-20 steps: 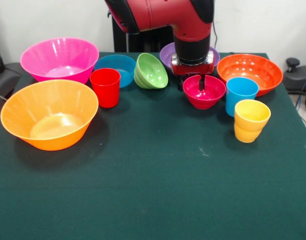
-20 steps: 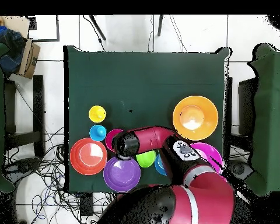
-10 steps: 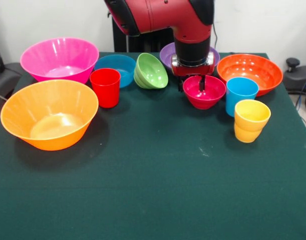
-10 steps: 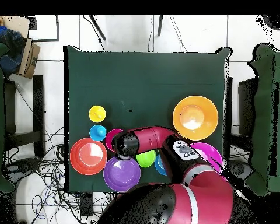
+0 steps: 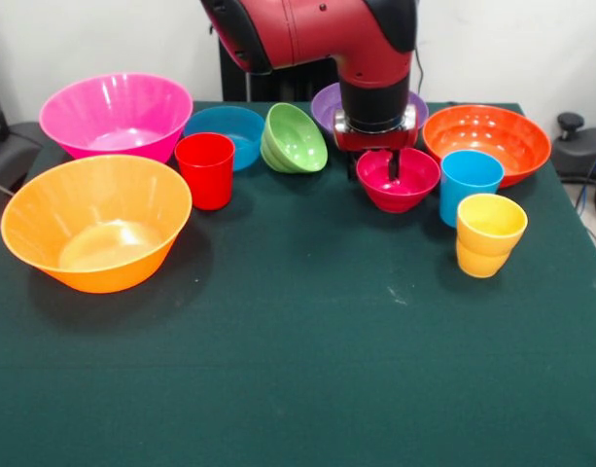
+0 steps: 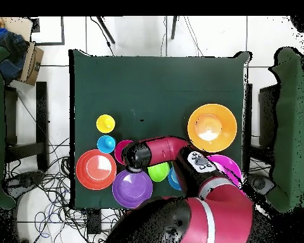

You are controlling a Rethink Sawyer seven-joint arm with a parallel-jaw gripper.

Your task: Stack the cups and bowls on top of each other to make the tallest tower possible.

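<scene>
**Mia:** Where is the little crimson-pink bowl [image 5: 398, 178]?

**Sam:** It sits on the green table [image 5: 298, 350], just beside the sky-blue cup [image 5: 470, 183]. The purple bowl [image 5: 329, 101] is right behind it, and the yellow cup [image 5: 489, 234] is a bit in front of the blue cup.

**Mia:** What is the red arm doing?

**Sam:** It comes straight down over the crimson-pink bowl. The gripper [image 5: 375, 167] points down at the left rim. One finger [image 5: 393, 163] dips inside the bowl. The other one looks to be left of the rim, on the outside.

**Mia:** Is it squeezing the bowl?

**Sam:** I cannot tell. The rim is between the fingers, but I can't see if they press on it.

**Mia:** Will the bowl be hard to lift?

**Sam:** I think it is light, stiff plastic. It is shiny, so it may slip. The thin rim is the best spot to pinch. Held by one side, it may tip.

**Mia:** Is any tower built?

**Sam:** Not yet. Nothing is stacked on anything.
</scene>
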